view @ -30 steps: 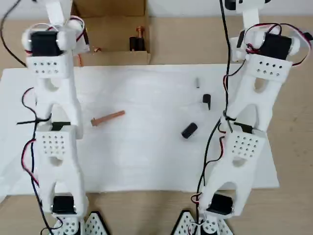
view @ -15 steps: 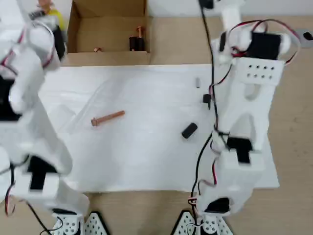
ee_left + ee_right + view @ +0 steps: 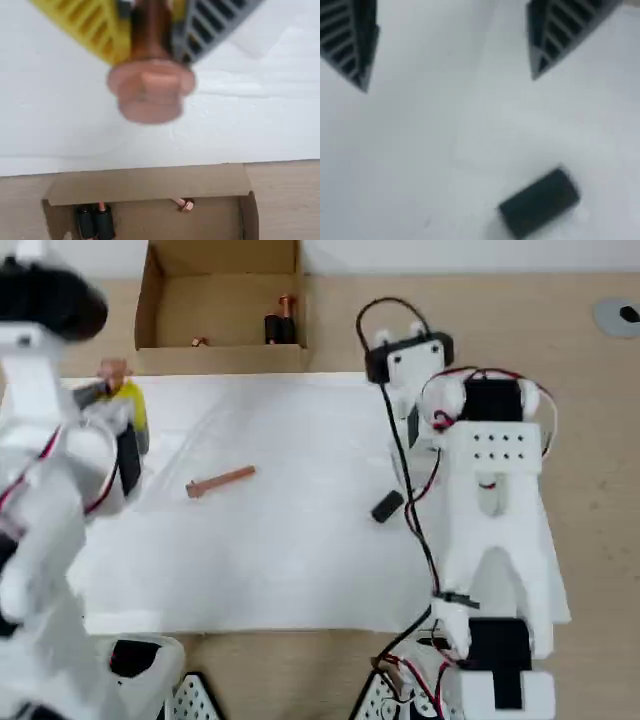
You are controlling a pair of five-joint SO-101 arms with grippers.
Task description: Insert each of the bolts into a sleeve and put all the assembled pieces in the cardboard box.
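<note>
My left gripper [image 3: 150, 37] is shut on a copper bolt [image 3: 150, 87], its yellow and grey fingers clamping the shank, the hex head sticking out. In the high view this bolt [image 3: 113, 369] hangs over the white sheet's far left edge, just short of the cardboard box [image 3: 220, 359]. A second copper bolt [image 3: 220, 481] lies loose on the sheet. My right gripper [image 3: 450, 80] is open above the sheet, a black sleeve [image 3: 540, 200] lying a little beyond its fingertips. The same sleeve [image 3: 387, 506] lies beside the right arm [image 3: 490, 470].
The box holds an assembled bolt and sleeve [image 3: 281, 320] and a small copper bolt [image 3: 200, 341]. From the left wrist, the box [image 3: 150, 182] shows black sleeves [image 3: 92, 222] and a bolt [image 3: 182, 203]. White sheet [image 3: 300, 560] covers the table's middle.
The left arm has swung up and outward with the bolt in its gripper. The right arm has folded down over the sheet and now covers the sleeve that lay near its far right.
</note>
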